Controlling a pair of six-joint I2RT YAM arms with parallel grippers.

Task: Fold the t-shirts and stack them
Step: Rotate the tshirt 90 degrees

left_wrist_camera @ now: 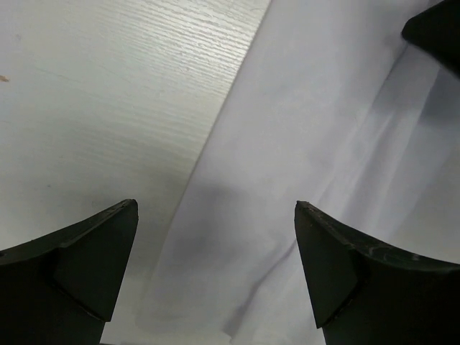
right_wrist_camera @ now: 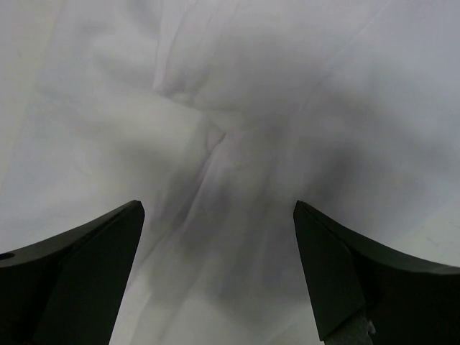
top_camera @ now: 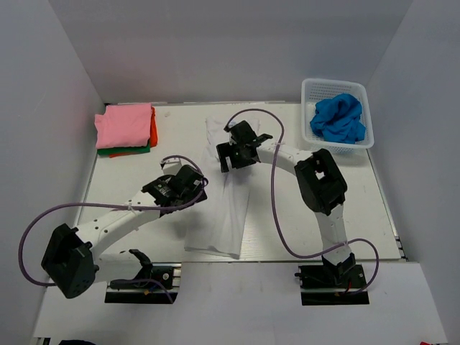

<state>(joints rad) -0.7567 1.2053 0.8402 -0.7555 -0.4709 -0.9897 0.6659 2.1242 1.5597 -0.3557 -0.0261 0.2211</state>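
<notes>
A white t-shirt [top_camera: 231, 208] lies as a long narrow strip down the middle of the table. My left gripper [top_camera: 198, 188] is open and empty over its left edge, near the strip's middle; the left wrist view shows the cloth's edge [left_wrist_camera: 237, 108] between the fingers. My right gripper [top_camera: 231, 157] is open and empty over the shirt's far part; wrinkled white cloth [right_wrist_camera: 215, 136] fills the right wrist view. A bright blue t-shirt [top_camera: 336, 118] lies crumpled in the basket. A folded stack with pink [top_camera: 126, 125] on top, orange-red [top_camera: 154, 129] and green [top_camera: 122, 152] below, sits at the far left.
A white plastic lattice basket [top_camera: 363, 97] stands at the back right corner. White walls close in the table on three sides. The arm bases and purple cables sit along the near edge.
</notes>
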